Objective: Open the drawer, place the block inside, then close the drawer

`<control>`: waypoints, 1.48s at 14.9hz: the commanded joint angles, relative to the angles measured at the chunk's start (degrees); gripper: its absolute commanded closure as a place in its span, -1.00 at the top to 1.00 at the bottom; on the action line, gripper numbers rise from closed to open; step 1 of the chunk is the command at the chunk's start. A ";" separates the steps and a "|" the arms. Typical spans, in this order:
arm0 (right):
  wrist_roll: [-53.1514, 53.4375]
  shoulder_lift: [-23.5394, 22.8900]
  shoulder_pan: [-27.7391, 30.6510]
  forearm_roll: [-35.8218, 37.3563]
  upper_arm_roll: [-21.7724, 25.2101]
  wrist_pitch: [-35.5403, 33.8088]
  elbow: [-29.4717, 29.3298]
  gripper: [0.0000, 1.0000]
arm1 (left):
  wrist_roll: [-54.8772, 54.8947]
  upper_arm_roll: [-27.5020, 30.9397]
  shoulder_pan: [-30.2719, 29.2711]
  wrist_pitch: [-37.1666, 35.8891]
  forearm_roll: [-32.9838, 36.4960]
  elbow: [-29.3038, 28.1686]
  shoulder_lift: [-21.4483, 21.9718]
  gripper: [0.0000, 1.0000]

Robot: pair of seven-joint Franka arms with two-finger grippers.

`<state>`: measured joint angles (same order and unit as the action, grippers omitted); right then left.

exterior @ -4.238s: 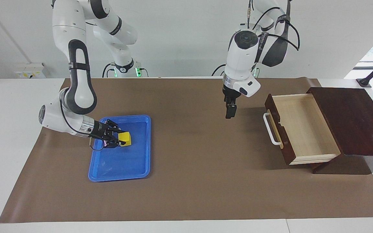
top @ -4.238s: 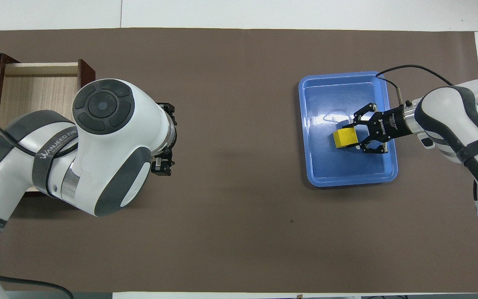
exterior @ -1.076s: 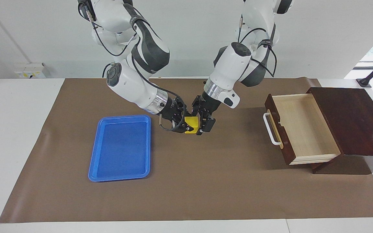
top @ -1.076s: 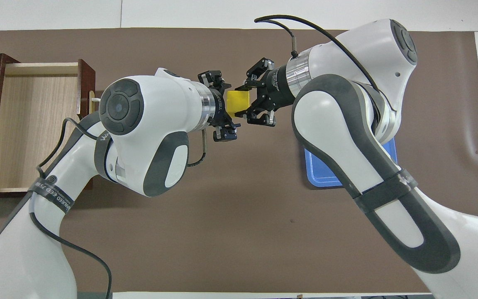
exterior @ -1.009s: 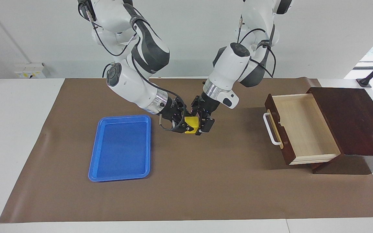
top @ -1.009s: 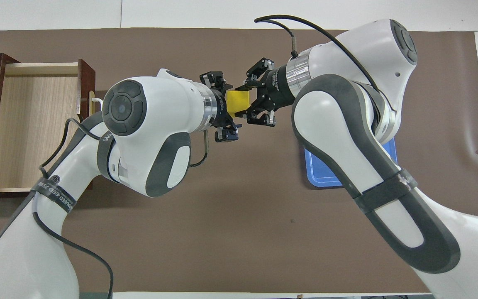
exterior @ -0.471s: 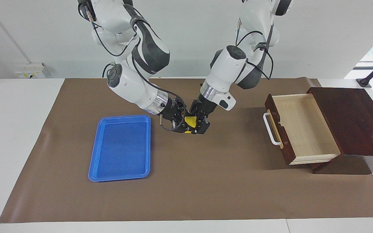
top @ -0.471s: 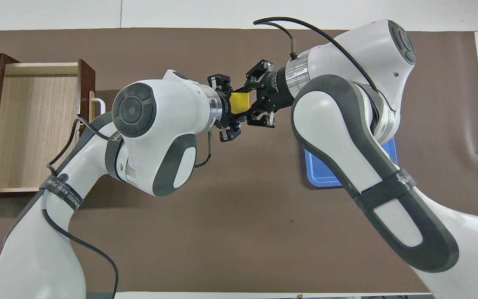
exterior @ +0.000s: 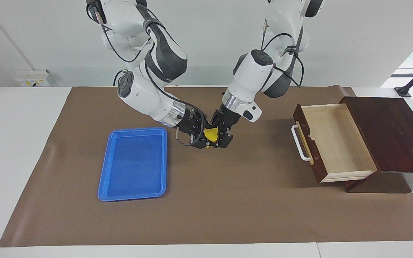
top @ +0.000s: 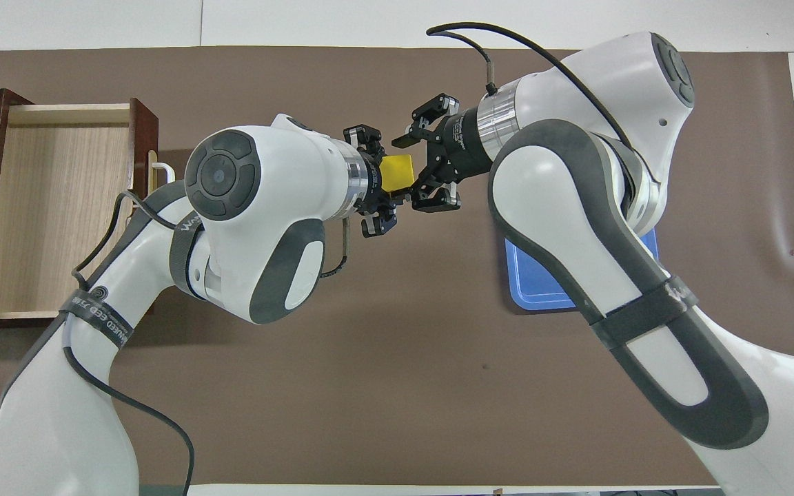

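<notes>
The yellow block (exterior: 212,134) (top: 397,172) hangs high above the brown mat, between the blue tray and the drawer. My left gripper (exterior: 218,138) (top: 386,183) is shut on it, reaching in from the drawer's end. My right gripper (exterior: 203,135) (top: 416,169) faces it from the tray's end, its fingers spread wider than the block and standing open around its edge. The drawer (exterior: 335,139) (top: 59,207) is pulled out of the dark brown box, its pale wood inside bare, with the white bar handle (exterior: 299,143) toward the table's middle.
The blue tray (exterior: 134,165) (top: 535,284) lies with nothing in it toward the right arm's end, partly covered by the right arm in the overhead view. The dark box (exterior: 389,132) stands at the left arm's end. Brown mat (exterior: 228,200) covers the table.
The right gripper carried the block from the tray to mid-table. The left gripper closed on the block there. The right gripper's fingers have just spread off it.
</notes>
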<state>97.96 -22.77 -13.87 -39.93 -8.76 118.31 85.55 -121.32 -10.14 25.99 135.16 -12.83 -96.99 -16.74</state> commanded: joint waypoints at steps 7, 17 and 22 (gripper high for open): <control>0.66 0.09 2.34 -1.12 -0.12 -0.27 -0.91 1.00 | 16.61 2.49 -17.17 -26.25 1.50 2.95 11.02 -1.00; -21.72 2.90 15.79 9.06 0.06 -20.63 -5.38 1.00 | 34.64 2.67 -34.60 -19.32 1.50 -16.55 19.91 -1.00; -45.35 4.74 19.05 19.16 0.06 -31.46 -5.92 1.00 | 35.62 2.58 -37.94 -17.83 1.50 -21.65 19.99 -1.00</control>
<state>60.87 -19.15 4.54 -25.03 -8.16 89.60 79.90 -86.22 -6.79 -11.08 115.19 -11.88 -114.67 1.13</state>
